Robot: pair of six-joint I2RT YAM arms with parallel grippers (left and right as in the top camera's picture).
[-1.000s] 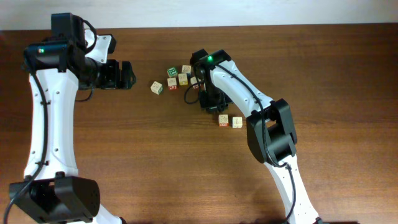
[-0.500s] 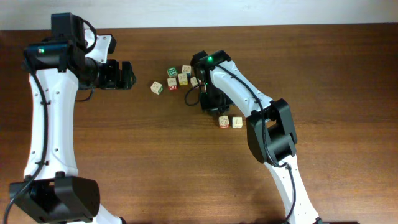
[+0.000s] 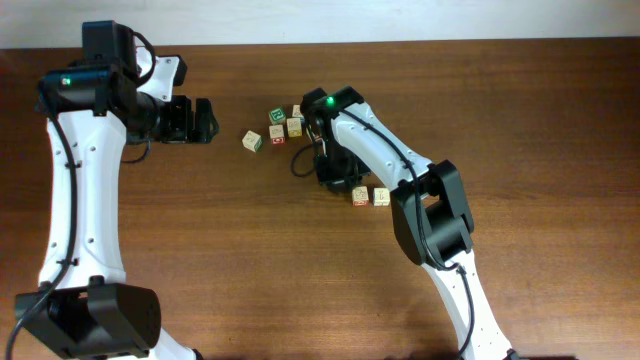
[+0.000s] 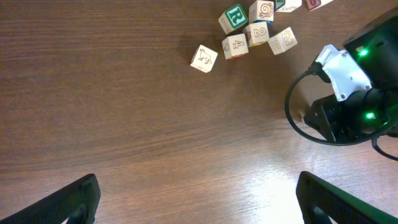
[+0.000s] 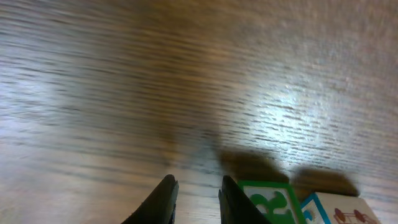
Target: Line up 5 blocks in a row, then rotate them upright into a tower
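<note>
Two blocks [image 3: 370,196] of the line lie side by side, sticking out from under my right arm. The right wrist view shows a green-printed block [image 5: 268,203] a small gap away from a blue-edged one [image 5: 339,213]. My right gripper [image 3: 338,180] points down at the table there. Its jaws [image 5: 198,182] are open by a narrow gap with only bare wood between them. The right finger [image 5: 231,198] stands against the green block's left edge. My left gripper [image 3: 210,120] hangs wide open [image 4: 198,186] over bare table, left of all the cubes.
Several loose cubes lie in a cluster [image 3: 285,122] left of the right arm, seen in the left wrist view as the R cube [image 4: 234,17] and numbered ones [image 4: 256,32]. One cube [image 3: 252,141] sits apart to the left. A cable [image 4: 292,112] loops beside the right wrist.
My right arm has swung slightly left and toward the near side, covering two cubes beside the cluster. The left arm has not moved.
</note>
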